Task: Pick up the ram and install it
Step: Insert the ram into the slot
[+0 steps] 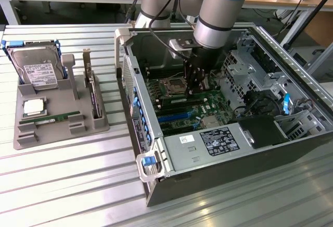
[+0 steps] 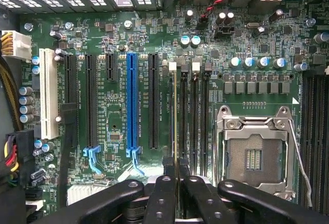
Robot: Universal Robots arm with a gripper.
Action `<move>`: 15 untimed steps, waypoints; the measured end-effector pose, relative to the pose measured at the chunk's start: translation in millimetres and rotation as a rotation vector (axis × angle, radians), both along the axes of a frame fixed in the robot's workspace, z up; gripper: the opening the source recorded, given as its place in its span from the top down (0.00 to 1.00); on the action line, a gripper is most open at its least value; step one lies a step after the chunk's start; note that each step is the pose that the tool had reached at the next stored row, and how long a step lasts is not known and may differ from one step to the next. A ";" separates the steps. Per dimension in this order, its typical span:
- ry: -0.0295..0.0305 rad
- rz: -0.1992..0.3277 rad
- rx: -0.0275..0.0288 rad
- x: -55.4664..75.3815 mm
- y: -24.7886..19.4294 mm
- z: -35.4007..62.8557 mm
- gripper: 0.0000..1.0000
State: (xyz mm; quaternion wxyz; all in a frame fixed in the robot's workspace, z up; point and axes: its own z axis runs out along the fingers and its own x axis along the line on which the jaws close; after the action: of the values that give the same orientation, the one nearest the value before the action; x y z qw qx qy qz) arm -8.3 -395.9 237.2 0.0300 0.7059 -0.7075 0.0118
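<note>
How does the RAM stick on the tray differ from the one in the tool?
The tray RAM stick lies flat, untouched; the held RAM stick stands on edge in the tool. The first is outside the computer case; the second is inside, at a memory slot. Both are thin.

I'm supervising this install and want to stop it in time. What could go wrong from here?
1. The ram, seen edge-on in the gripper, sits over closely spaced slots. A slight offset or tilt could press it onto a slot wall or into the neighbouring slot.
2. The open CPU socket lies right beside those slots. A slip sideways might hit its exposed contacts.
</note>
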 end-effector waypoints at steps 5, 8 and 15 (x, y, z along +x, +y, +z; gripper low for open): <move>-0.0001 0.000 -0.0006 -0.3 0.1 -1.7 0.88; -0.0001 0.000 -0.0005 -2.3 0.2 -1.8 0.88; -0.0001 0.000 -0.0005 -4.1 -0.5 -2.3 0.88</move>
State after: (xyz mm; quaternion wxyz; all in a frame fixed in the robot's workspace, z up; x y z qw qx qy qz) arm -12.5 -396.5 234.9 0.0301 0.7058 -0.7076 0.0120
